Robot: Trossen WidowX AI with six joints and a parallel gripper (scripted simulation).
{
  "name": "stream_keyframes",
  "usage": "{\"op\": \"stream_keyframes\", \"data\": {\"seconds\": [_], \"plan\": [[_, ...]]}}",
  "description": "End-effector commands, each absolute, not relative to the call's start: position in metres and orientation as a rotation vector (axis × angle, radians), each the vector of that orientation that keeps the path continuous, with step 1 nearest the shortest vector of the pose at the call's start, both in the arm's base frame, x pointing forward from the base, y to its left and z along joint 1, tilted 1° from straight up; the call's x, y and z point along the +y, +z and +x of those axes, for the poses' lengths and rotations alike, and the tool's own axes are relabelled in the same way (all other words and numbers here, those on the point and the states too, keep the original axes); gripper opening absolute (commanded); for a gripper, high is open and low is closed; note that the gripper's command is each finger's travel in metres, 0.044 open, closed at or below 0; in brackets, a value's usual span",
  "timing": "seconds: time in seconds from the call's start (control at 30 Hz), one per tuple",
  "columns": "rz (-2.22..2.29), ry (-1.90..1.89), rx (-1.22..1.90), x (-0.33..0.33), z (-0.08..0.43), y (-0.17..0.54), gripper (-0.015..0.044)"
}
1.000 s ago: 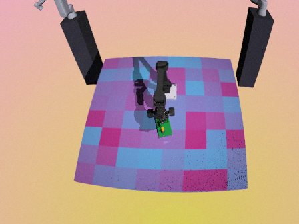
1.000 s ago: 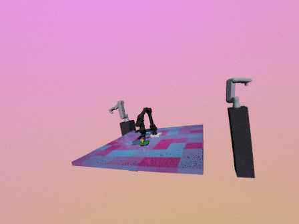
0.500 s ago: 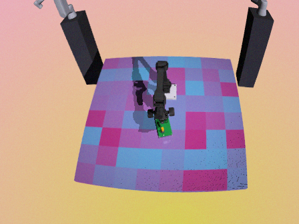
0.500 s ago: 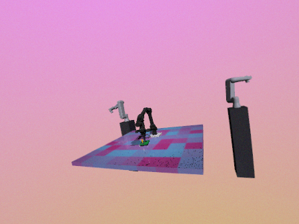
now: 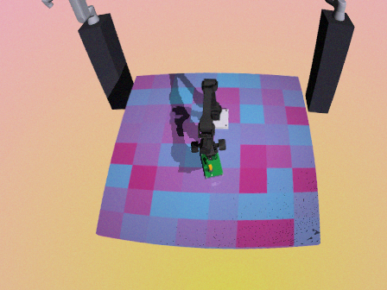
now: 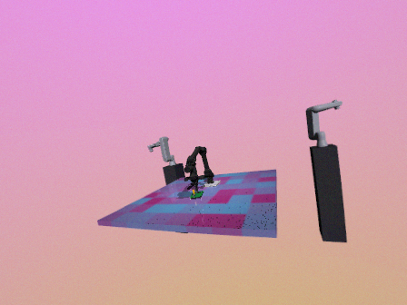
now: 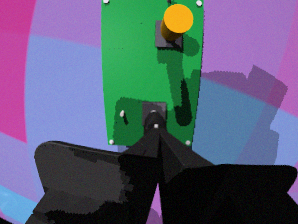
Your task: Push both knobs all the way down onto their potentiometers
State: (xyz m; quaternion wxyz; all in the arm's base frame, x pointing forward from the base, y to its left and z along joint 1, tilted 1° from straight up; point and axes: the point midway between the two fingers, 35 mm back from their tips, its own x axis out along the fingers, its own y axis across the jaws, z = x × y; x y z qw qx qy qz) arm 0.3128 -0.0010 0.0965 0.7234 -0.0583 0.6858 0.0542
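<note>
Has an all-blk arm [image 5: 207, 104] [image 6: 205, 159], approx. nearer top edge of bench [image 5: 225, 204] [image 6: 168, 209] in top view. Shows slim straight links, chunky rounded joints. Ends in blk gripper [image 5: 209, 156] [image 6: 196, 188] [image 7: 156, 133] w/ blocky side pcs, top view. Has wide rounded finger backs, angular facets, tapering to narrow tips; dk grey where lit. Fine surface detail too small to read.

Obscured: the near potentiometer [image 7: 154, 106], its knob partly covered from us by the closed jaws. Cut off: the circuit board's far edge, at the wrist view's top border; one grey arm [image 5: 79, 10], at the top view's upper border. Too small for us: the board's legs, in the exterior view.
</note>
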Motion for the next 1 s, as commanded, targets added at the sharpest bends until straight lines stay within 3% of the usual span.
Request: {"op": "stream_keyframes", "data": {"seconds": [0.0,0.97], "plan": [[-0.121,0.118,1.519,-0.0004,0.3133,0.0899,0.0000],[-0.121,0.118,1.519,-0.0004,0.3135,0.0859,0.0000]]}}
